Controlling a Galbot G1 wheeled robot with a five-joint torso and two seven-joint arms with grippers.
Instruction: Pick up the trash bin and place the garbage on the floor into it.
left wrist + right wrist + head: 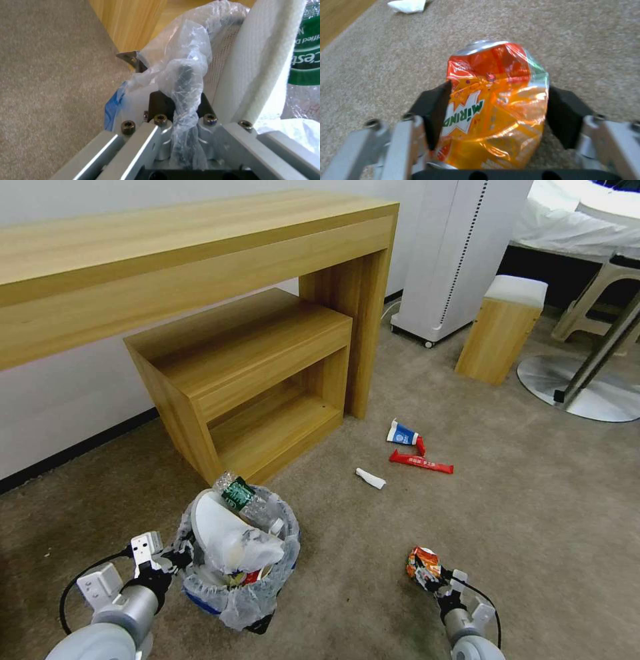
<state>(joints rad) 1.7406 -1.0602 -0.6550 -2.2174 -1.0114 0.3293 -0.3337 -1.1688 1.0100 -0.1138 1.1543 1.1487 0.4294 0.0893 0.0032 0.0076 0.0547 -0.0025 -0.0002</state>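
Note:
The trash bin, lined with a crinkled bag, is low in front of me, stuffed with a white slipper and a green-labelled bottle. My left gripper is shut on its bag-covered rim, beside the slipper. My right gripper is closing on a crushed orange can, lying on the beige floor. Farther ahead on the carpet lie a blue-white carton, a red bar wrapper and a crumpled white wrapper.
A wooden desk with a lower shelf unit stands right behind the bin. At the back right are a white appliance, a cushioned wooden stool and a round metal chair base.

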